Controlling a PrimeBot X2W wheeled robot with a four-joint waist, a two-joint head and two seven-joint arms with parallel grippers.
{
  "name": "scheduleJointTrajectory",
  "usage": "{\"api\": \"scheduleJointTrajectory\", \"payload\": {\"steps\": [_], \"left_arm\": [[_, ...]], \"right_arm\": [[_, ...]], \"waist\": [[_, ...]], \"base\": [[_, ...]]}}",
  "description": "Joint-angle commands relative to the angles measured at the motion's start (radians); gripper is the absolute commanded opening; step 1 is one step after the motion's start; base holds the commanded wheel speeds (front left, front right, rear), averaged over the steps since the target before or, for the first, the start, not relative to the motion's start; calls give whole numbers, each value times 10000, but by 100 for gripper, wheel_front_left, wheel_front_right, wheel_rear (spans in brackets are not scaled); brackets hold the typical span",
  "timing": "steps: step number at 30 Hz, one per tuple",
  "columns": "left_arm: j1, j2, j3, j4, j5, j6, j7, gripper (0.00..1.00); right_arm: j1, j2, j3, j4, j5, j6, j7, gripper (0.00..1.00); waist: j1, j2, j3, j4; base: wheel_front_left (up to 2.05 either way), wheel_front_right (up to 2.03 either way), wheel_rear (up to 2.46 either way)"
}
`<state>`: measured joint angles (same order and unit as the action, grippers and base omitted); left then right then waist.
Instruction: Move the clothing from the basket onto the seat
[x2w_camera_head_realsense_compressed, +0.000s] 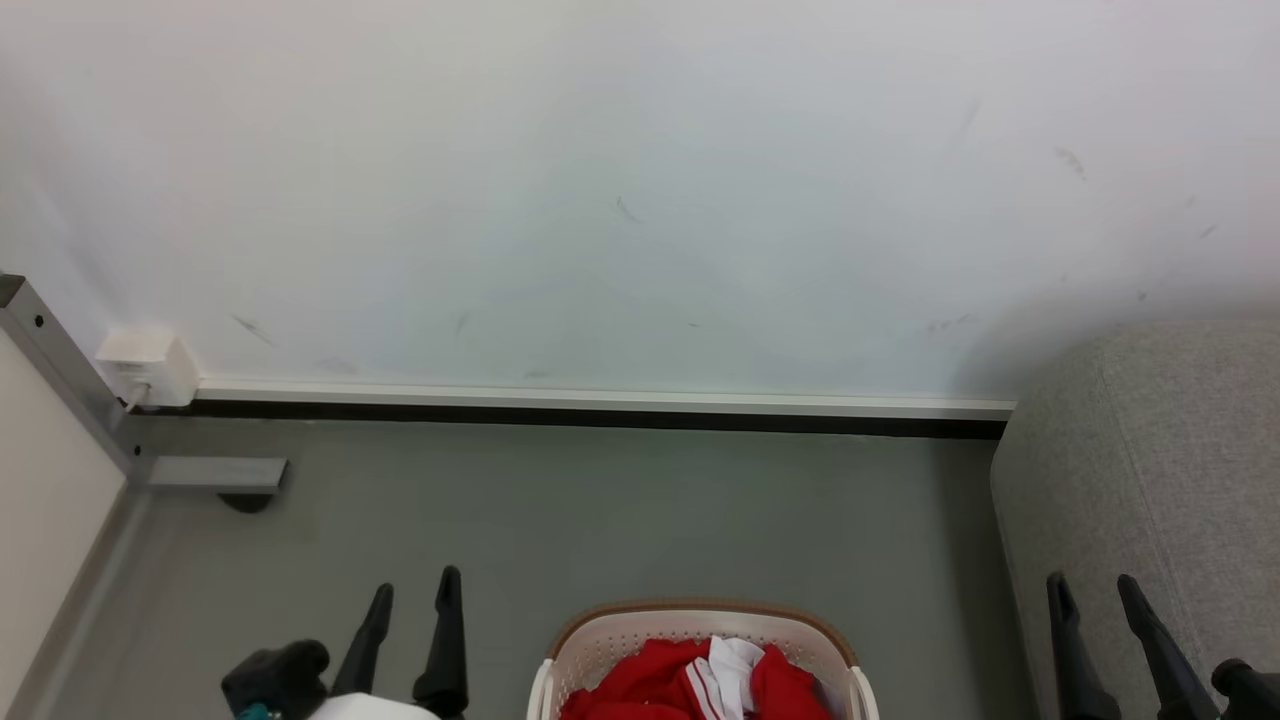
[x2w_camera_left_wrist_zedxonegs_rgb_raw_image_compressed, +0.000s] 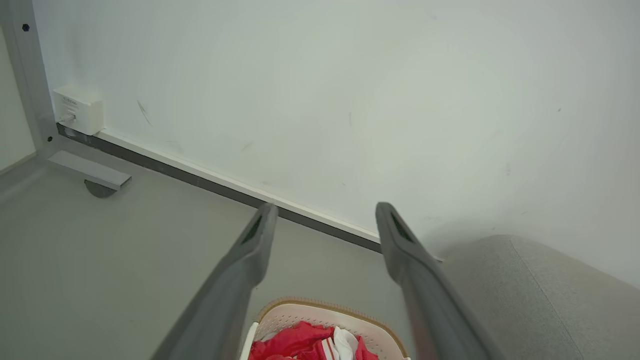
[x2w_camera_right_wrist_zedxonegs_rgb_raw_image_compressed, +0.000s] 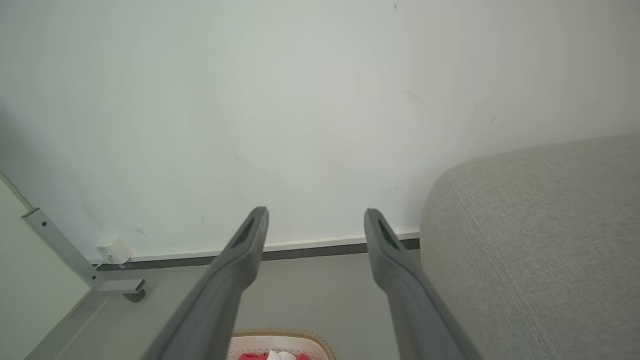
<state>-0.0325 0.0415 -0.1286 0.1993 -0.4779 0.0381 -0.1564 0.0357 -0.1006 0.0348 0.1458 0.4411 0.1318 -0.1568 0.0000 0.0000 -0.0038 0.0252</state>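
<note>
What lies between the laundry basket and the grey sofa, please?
A bare strip of grey floor separates the laundry basket from the sofa; the head view shows it.

The basket (x2w_camera_head_realsense_compressed: 590, 650): cream plastic, perforated walls, smooth; its rim (x2w_camera_head_realsense_compressed: 700, 606) is brown with a woven look. Inside the basket, the clothing (x2w_camera_head_realsense_compressed: 640, 690): soft red cloth, matt and creased, with white panels. Right of the basket, the seat (x2w_camera_head_realsense_compressed: 1150, 480): grey woven upholstery, coarse-grained and matt, with a stitched seam. Beyond the basket, the floor (x2w_camera_head_realsense_compressed: 600, 510): smooth matt grey; the wall (x2w_camera_head_realsense_compressed: 640, 180): matt white, scuffed. Far left of the basket, a frame leg (x2w_camera_head_realsense_compressed: 60, 365): grey metal, satin finish. Flanking the basket, the left gripper (x2w_camera_head_realsense_compressed: 416, 582) and right gripper (x2w_camera_head_realsense_compressed: 1092, 581): matt dark fingers.
</note>
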Motion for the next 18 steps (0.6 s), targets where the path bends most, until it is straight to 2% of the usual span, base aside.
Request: {"api": "scheduleJointTrajectory", "payload": {"steps": [1, 18], "left_arm": [[25, 87, -28, -126, 398, 41, -108, 100], [192, 102, -198, -380, 2133, 251, -508, 100]], "right_arm": [[4, -99, 26, -126, -304, -12, -102, 100], [205, 45, -234, -54, -1863, -15, -501, 100]], "waist": [[0, 0, 3, 7], [0, 0, -10, 72]], "base": [[0, 0, 0], [0, 0, 0]]}}
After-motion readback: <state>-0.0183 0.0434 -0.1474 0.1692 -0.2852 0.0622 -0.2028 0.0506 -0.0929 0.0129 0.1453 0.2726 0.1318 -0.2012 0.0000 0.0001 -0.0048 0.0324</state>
